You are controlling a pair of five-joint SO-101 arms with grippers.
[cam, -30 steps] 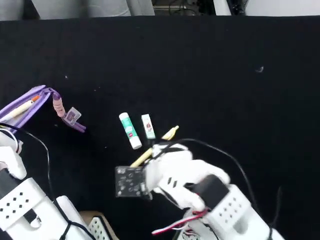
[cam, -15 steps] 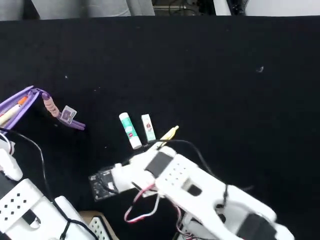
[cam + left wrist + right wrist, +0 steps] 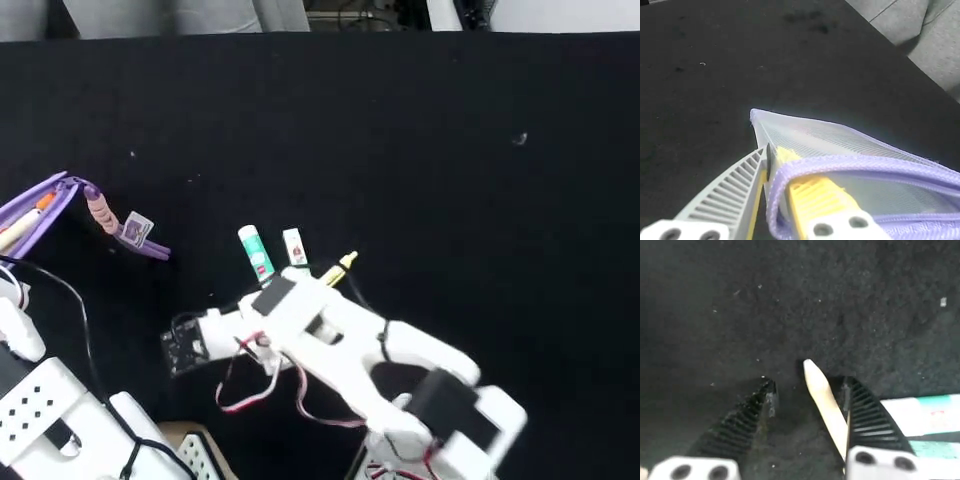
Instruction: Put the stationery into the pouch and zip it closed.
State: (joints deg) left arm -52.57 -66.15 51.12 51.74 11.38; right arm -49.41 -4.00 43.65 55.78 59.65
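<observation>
— Reading any labels?

— Print on the glue stick (image 3: 256, 256) and the small white bar (image 3: 294, 247) is too small to read. The table (image 3: 450, 200) has a black cloth, with grey fabric past its far edge.

— Containers?

— A purple mesh pouch (image 3: 45, 200) with a pen (image 3: 18, 232) inside. The left gripper (image 3: 774, 155) is clamped on its rim, one jaw inside.

— Right gripper (image 3: 807, 387)?

— Jaws wide apart, gripping nothing. The pencil (image 3: 822, 400) tip lies between them against one jaw, and the glue stick is just outside it.
</observation>
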